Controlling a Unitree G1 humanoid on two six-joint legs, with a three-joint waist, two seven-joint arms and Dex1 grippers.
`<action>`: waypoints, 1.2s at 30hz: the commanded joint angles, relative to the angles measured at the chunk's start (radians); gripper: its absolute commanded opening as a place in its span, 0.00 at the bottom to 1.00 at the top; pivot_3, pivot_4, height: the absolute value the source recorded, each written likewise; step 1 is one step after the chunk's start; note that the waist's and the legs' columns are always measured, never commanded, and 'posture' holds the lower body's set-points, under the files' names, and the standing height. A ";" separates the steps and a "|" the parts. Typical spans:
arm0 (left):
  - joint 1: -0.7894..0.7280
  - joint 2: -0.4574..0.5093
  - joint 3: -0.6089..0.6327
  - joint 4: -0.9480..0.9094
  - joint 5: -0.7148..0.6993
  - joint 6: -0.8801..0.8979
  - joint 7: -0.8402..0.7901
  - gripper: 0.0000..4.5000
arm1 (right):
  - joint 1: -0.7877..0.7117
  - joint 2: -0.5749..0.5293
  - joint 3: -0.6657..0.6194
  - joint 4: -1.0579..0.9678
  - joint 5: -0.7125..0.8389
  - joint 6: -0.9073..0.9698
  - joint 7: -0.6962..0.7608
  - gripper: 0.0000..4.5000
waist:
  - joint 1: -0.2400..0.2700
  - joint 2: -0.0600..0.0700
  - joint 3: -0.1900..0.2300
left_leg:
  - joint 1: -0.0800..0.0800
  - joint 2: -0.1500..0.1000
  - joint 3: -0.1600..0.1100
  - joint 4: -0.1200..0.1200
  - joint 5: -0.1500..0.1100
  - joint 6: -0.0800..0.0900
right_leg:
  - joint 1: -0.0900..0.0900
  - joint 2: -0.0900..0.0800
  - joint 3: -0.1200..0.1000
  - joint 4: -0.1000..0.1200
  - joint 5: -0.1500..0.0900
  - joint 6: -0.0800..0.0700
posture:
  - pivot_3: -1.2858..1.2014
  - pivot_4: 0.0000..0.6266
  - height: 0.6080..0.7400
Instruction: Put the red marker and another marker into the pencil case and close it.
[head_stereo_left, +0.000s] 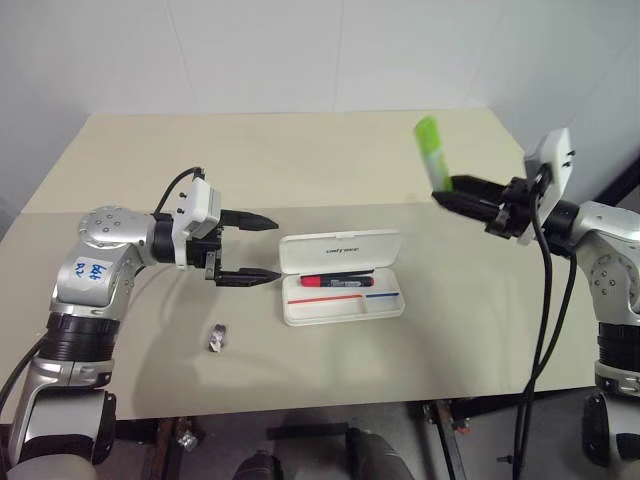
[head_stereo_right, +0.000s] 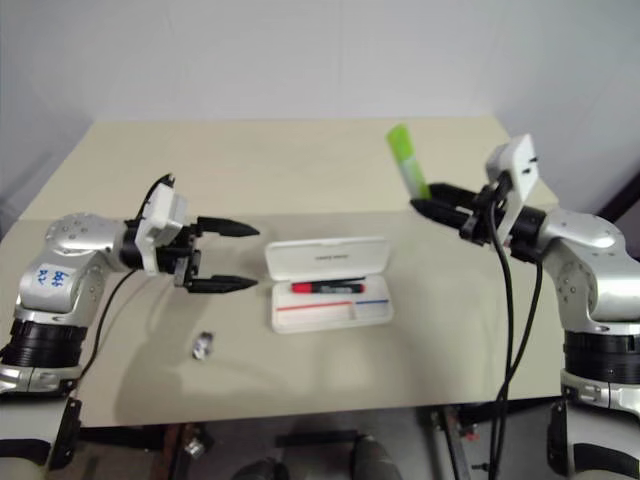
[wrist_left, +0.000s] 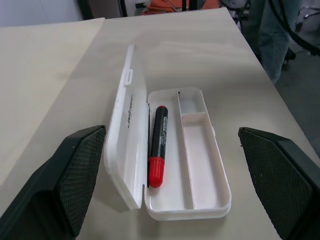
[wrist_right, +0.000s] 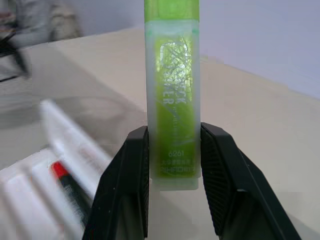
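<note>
Even, bright indoor light falls from above, casting soft grey shadows on the table (head_stereo_left: 300, 160) beneath both arms, while the right wrist view shows the pencil case (wrist_right: 45, 165) smeared and out of focus

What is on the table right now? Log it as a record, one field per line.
pencil case: open on the table, lid up
red marker: lying inside the case, in the compartment next to the lid
green marker: upright, clamped in the right gripper, above the table
left gripper: open, empty, beside the case
small silvery clip: on the table, nearer the front edge
left to do: green marker in, lid shut
</note>
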 joint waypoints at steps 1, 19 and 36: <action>0.032 0.051 0.053 -0.062 -0.033 0.025 -0.007 1.00 | -0.051 -0.039 0.064 0.019 -0.033 -0.158 0.186 0.24 | -0.001 0.000 0.000 | 0.000 0.000 0.000 0.000 0.000 0.000 | 0.000 0.000 0.000 0.000 0.000 0.000 | 0.52 0.24 1.00; 0.373 0.199 0.152 -0.203 0.005 -0.041 0.034 1.00 | -0.129 0.062 0.406 -0.059 -0.160 -0.152 0.339 0.24 | 0.005 0.000 0.000 | 0.001 0.001 -0.001 0.012 0.000 -0.001 | 0.000 -0.002 -0.002 0.010 -0.002 -0.004 | 0.52 0.24 1.00; 0.360 0.164 0.085 -0.250 0.001 -0.036 0.108 1.00 | -0.281 0.215 0.609 0.118 -0.538 -0.255 0.222 0.24 | 0.001 0.000 0.000 | 0.001 0.001 -0.002 0.012 0.000 -0.001 | 0.000 -0.002 -0.006 0.015 -0.003 -0.006 | 0.52 0.24 1.00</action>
